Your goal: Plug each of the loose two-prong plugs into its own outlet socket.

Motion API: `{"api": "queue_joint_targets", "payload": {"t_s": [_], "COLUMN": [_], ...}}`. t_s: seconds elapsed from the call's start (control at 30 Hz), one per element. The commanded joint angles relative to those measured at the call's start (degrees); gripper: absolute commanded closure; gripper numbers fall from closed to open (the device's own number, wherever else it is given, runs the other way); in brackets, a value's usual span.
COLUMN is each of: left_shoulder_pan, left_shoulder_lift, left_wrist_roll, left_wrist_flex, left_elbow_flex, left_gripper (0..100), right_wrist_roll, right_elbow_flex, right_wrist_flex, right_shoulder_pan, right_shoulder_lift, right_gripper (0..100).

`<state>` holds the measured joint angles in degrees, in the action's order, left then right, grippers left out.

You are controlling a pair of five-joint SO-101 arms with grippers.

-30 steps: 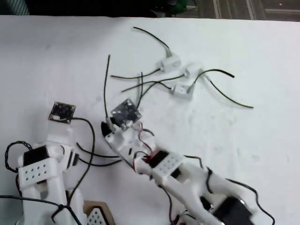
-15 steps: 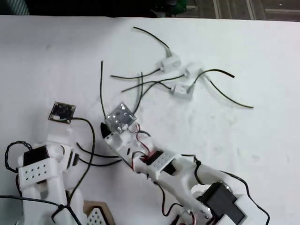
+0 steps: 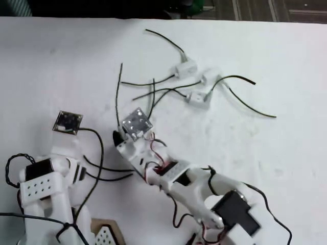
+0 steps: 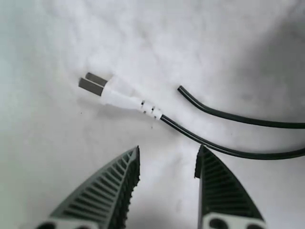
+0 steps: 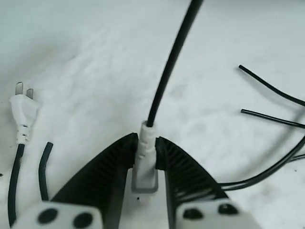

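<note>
Sitting clamped inside the right gripper (image 5: 145, 140) is a white plug (image 5: 144, 164).

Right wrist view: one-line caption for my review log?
Right gripper shut on a white two-prong plug, cord leading away; a second plug lies loose on the table.

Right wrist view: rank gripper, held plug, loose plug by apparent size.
Largest: right gripper.
Then held plug, then loose plug: the held one is nearer and looks bigger, though partly hidden.

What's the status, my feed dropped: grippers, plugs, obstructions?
Right gripper shut on white plug. Left gripper open, loose two-prong plug ahead. Black cords lie before the outlet sockets.
</note>
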<state>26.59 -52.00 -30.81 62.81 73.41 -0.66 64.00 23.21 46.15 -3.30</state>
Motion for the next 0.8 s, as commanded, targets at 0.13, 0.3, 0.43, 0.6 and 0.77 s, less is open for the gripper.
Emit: {"api": "queue_joint_targets", "payload": {"t_s": [0.13, 0.3, 0.43, 0.6, 0.77], "left_shoulder_pan": [-0.1, -0.1, -0.1, -0.1, -0.1], "left_shoulder_lift": [-1.1, -1.1, -1.1, -1.1, -1.1], "left_wrist_roll": [-0.2, -0.2, -0.2, -0.2, -0.2], "left_wrist_flex": [-0.7, -0.7, -0.7, -0.7, -0.7], "left_elbow_flex": [-0.2, -0.2, -0.2, -0.2, -0.2], "left_gripper": [80, 80, 80, 80, 80], "right_wrist_roll": [0.4, 0.4, 0.7, 0.7, 0.8], "right_elbow_flex": [-1.9, -2.5, -3.1, -3.2, -3.3], "right_wrist_flex": [0.6, 3.3, 3.3, 3.4, 3.4], "right_shoulder_pan": [0.0, 0.5, 0.5, 0.7, 0.7], "right_shoulder_lift": [0.7, 1.4, 1.4, 0.9, 1.3], "right_gripper": [98.2, 98.2, 98.2, 98.2, 98.2]}}
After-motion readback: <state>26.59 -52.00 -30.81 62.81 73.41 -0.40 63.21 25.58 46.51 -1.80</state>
